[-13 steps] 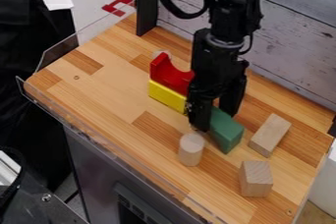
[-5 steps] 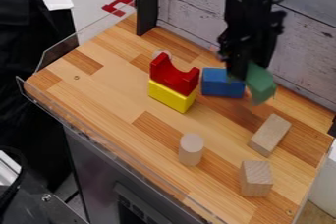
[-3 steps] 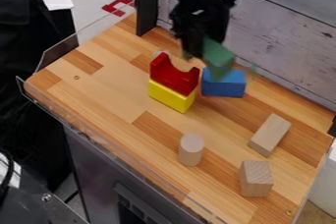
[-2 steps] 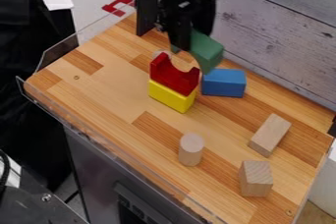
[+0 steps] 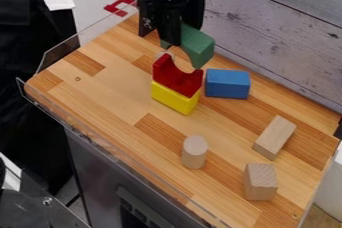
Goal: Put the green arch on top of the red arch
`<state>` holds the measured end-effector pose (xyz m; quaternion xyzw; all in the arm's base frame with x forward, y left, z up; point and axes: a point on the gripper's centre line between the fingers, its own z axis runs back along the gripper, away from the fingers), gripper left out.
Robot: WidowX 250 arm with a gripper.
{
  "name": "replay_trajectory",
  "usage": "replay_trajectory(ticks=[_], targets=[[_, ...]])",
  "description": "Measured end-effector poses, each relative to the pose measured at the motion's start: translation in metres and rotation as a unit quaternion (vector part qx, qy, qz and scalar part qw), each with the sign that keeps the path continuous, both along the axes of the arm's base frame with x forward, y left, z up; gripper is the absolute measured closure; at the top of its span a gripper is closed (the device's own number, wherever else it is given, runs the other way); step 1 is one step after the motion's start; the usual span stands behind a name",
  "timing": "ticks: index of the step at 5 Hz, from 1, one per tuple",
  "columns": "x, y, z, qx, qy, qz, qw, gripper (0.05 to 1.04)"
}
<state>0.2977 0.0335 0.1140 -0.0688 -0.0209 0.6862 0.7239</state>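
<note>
Wood-strip tabletop (image 5: 110, 87), bordered by a whitewashed plank wall (image 5: 274, 29), is supporting the blocks. At left, the yellow block (image 5: 170, 97) is serving as a base, raising the red arch (image 5: 175, 78), whose hollow is facing upward, leaving two tips as bearing points. Above and slightly behind, my gripper (image 5: 182, 33) is clamping the green arch (image 5: 198, 47) high on its body, hollow facing downward, presumably so that its legs are staying free to meet those tips; I cannot tell whether they are touching. Farther right, the blue block (image 5: 227, 84) is lying flat, apparently playing no part.
</note>
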Motion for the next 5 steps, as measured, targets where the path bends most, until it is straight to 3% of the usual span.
replay_trajectory(ticks=[2, 5], targets=[[0.0, 0.005, -0.013, 0.006, 0.028, 0.013, 0.9995, 0.539], [0.002, 0.004, -0.018, 0.0, 0.03, 0.031, 0.9991, 0.539]])
